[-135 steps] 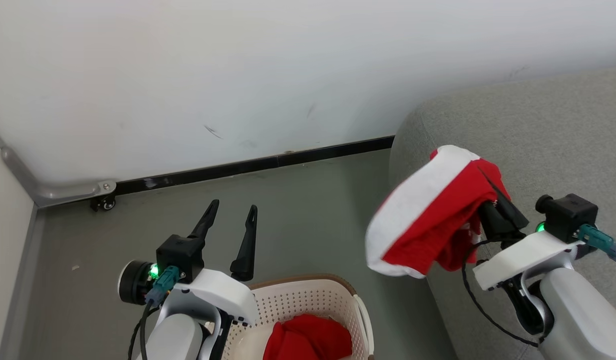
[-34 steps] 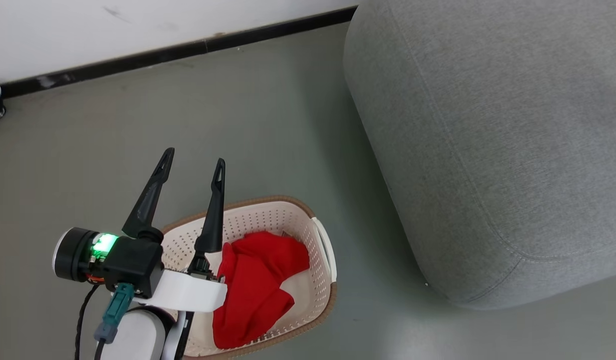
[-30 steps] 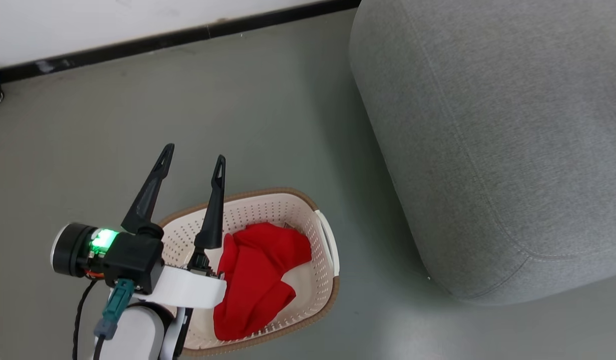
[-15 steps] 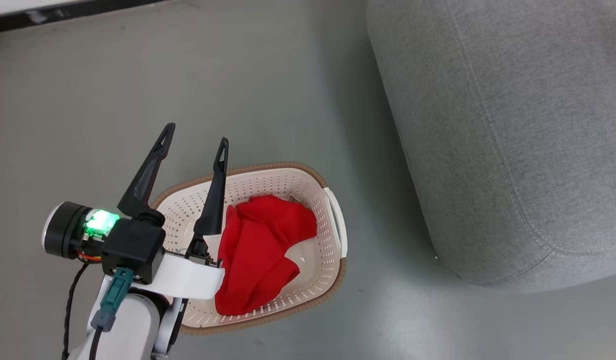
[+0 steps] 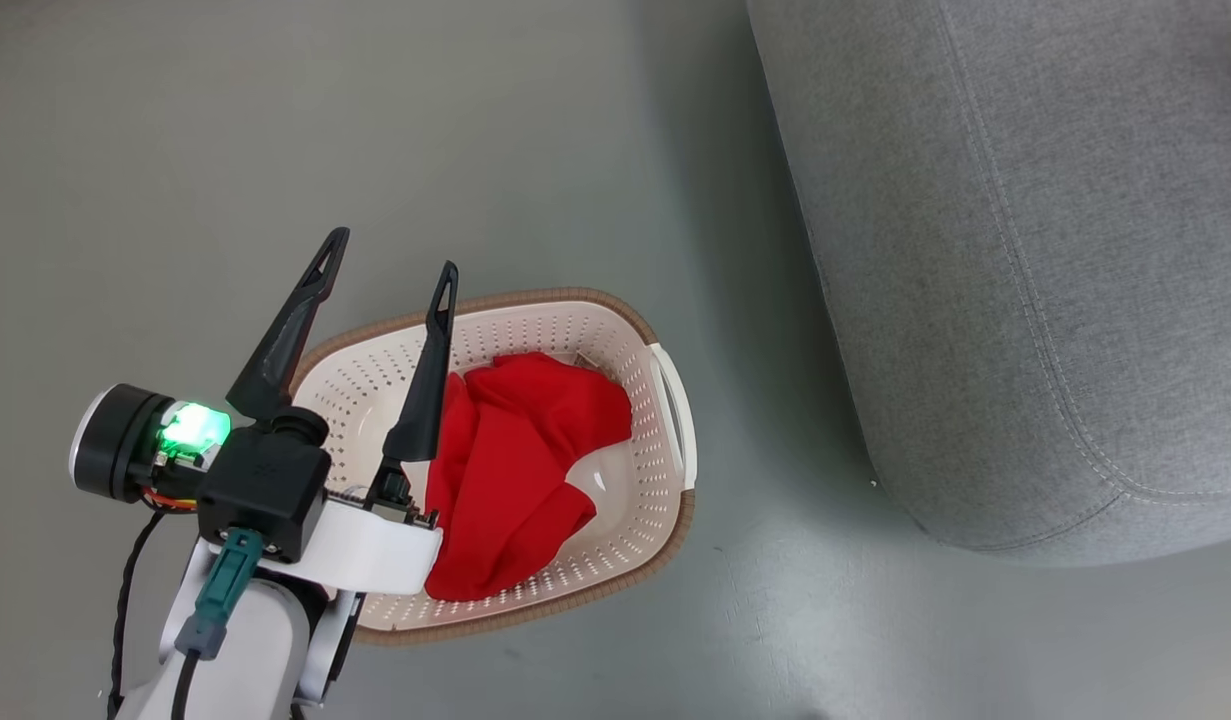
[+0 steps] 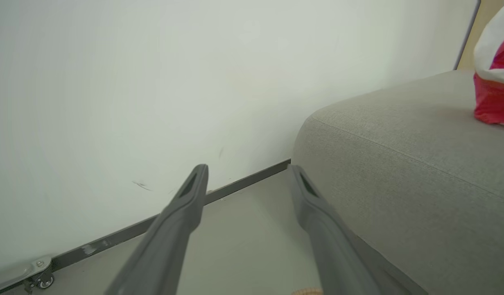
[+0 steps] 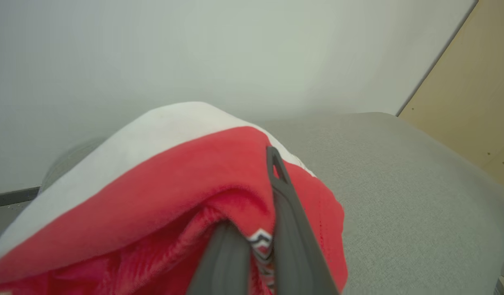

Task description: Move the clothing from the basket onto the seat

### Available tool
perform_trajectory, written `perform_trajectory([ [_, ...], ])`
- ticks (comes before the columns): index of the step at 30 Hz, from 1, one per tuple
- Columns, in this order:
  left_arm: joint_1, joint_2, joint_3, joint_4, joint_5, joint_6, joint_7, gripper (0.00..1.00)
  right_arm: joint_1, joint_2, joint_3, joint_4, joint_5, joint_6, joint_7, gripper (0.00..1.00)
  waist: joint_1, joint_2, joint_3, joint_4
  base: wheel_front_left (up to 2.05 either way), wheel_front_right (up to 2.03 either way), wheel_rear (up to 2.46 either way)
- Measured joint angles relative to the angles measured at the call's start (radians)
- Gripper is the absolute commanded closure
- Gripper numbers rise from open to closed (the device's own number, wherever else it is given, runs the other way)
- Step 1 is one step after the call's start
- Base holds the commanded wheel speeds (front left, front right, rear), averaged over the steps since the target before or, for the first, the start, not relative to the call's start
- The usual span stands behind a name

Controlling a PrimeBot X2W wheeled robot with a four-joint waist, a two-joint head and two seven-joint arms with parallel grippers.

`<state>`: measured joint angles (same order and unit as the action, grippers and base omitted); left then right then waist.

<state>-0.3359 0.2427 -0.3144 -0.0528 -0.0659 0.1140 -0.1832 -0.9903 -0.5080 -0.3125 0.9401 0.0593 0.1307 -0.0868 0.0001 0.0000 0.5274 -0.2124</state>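
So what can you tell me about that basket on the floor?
The basket is cream-white plastic, oval, its walls full of small holes, with a brown rim and a white side handle. It stands upright on the grey floor, apart from the grey seat. A crumpled red garment lies inside. The open left gripper hides part of its left side.

Head view looks steeply down; both wrist views share the seat (image 6: 399,164).
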Motion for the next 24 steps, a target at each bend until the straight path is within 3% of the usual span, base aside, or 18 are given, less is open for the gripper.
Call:
perform_trajectory([
  [11,-0.006,0.003,0.006,-0.014,0.007,0.000,0.016,0.00,0.001,0.073,0.005,0.113,-0.021,0.000,0.000,1.00,0.0000,0.0000,0.046,0.001,0.00,0.00,0.00],
  [16,-0.021,0.001,0.010,-0.012,0.007,0.001,0.007,0.00,0.001,0.076,0.085,0.136,-0.084,0.000,0.013,1.00,0.0000,0.0000,0.050,-0.004,0.00,0.00,0.00],
  [21,-0.021,-0.013,0.008,0.008,0.007,0.004,-0.009,0.00,0.002,0.070,0.101,0.164,-0.094,0.000,0.022,1.00,0.0000,0.0000,0.044,-0.011,0.00,0.00,0.00],
  [24,-0.024,-0.025,0.007,0.020,-0.001,0.005,-0.016,0.00,0.002,0.072,0.110,0.176,-0.095,0.000,0.026,0.59,0.0000,0.0000,0.037,-0.015,0.00,0.00,0.00],
])
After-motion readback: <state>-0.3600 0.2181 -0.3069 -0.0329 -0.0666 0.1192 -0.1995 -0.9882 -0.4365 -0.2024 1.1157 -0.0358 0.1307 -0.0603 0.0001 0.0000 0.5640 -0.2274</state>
